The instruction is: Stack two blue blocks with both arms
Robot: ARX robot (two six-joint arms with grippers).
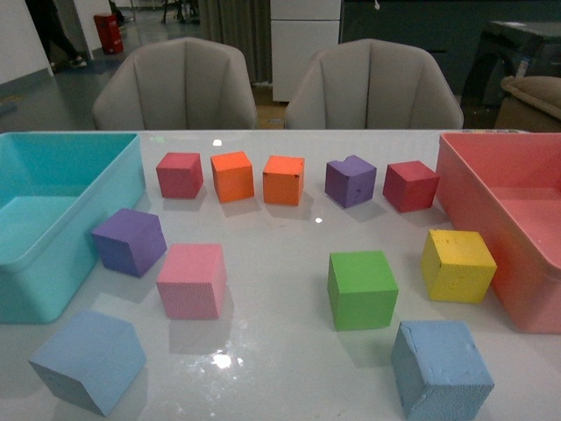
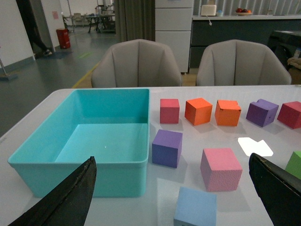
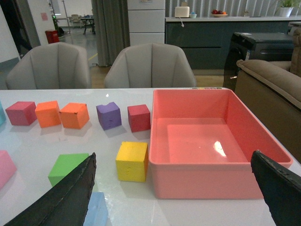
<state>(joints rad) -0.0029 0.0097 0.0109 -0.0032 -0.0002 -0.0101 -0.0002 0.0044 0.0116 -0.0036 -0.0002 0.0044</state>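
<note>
Two targets rest well apart on the desk, nearest the robot: the left blue block in front of the teal bin, the right blue block near the green cube. The left hand and right hand are spread wide, empty. Judged progress: none; grasping, lifting and stacking all remain.
</note>
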